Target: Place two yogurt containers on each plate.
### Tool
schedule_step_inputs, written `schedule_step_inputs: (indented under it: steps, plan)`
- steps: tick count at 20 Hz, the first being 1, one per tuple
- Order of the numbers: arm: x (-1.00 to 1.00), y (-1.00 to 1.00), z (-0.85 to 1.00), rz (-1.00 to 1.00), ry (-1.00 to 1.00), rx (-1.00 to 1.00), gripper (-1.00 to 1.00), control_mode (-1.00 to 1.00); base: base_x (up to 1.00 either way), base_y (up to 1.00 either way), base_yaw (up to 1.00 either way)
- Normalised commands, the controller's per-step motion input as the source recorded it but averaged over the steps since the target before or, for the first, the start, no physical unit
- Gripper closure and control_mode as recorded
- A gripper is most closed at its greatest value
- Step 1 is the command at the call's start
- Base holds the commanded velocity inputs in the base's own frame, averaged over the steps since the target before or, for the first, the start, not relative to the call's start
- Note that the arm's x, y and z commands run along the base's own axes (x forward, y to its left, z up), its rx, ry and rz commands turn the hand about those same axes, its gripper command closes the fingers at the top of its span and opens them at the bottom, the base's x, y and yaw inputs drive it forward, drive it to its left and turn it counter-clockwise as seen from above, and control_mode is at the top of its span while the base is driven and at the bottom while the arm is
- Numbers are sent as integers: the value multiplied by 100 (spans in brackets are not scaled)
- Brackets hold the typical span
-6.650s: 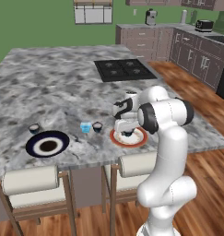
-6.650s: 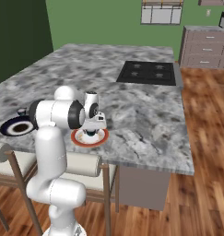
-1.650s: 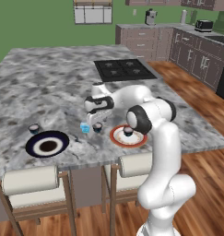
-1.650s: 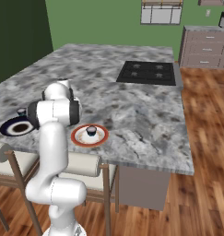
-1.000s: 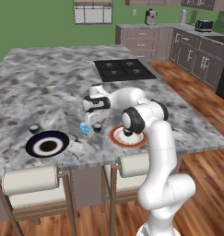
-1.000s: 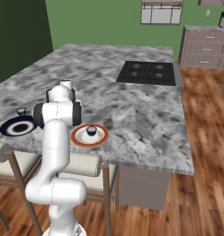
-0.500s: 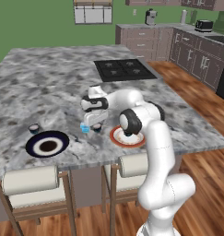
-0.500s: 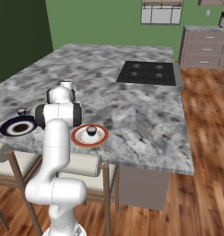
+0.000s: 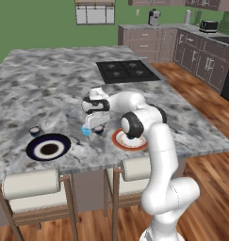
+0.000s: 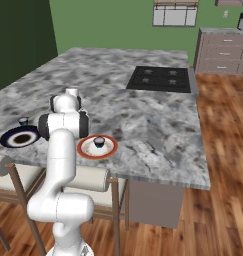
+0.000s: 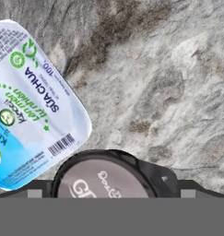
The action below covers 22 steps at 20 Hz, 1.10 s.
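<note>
Dark cup (image 11: 104, 177) cut off beside blue tub (image 11: 32, 99).

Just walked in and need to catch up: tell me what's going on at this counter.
The robot arm is sorting yogurt cups onto two plates. One dark cup already sits on the orange-rimmed plate. The gripper, jaws open, hangs right over a dark yogurt cup and a light-blue tub standing side by side on the counter. Another cup waits beside the navy plate, which holds none.
</note>
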Motion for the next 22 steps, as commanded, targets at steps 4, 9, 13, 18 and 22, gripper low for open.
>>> schedule_step_inputs:
  steps: [4,9,13,18,22]
  plan:
    - [0,0,-1,0,0,0,100,-100,0,0,0]
    - [-1,-1,0,0,0,0,100,-100,0,0,0]
    - [-20,-17,3,-3,0,0,100,-100,0,0,0]
    - [-54,-38,31,-9,0,0,100,-100,0,0,0]
    - [-79,-28,50,-12,0,0,100,-100,0,0,0]
